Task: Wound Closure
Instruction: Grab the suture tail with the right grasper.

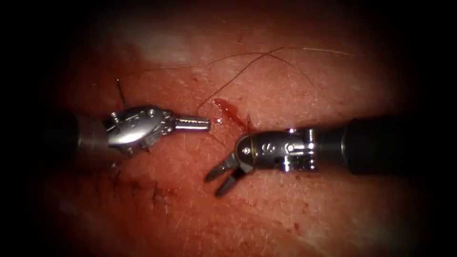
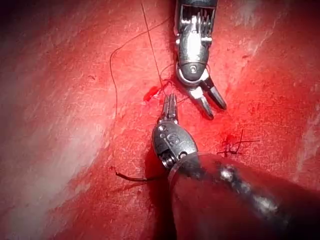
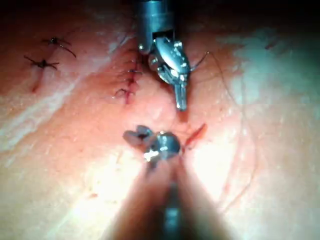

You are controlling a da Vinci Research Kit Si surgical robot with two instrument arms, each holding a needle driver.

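My left tool (image 1: 207, 124) lies over the tissue (image 1: 295, 90) with its jaws shut and pointing right; I hold the thread between them. My right tool (image 1: 212, 187) comes in from the right, jaws open and empty, tips angled down-left above the tissue. A thin dark thread (image 1: 247, 66) runs from near the left tool's tip up and across to the upper right. A streak of red fluid (image 1: 229, 111) marks the cut between the two tools. In the left wrist view the thread (image 2: 114, 75) loops through the shut left jaws (image 2: 169, 99) and past the open right jaws (image 2: 216, 111).
Finished stitches (image 1: 153, 191) sit at the lower left, below the left tool, and show again as a row of stitches (image 3: 129, 82). The curved needle sticks up beside the left tool's wrist. Older knots (image 3: 45, 63) lie farther off.
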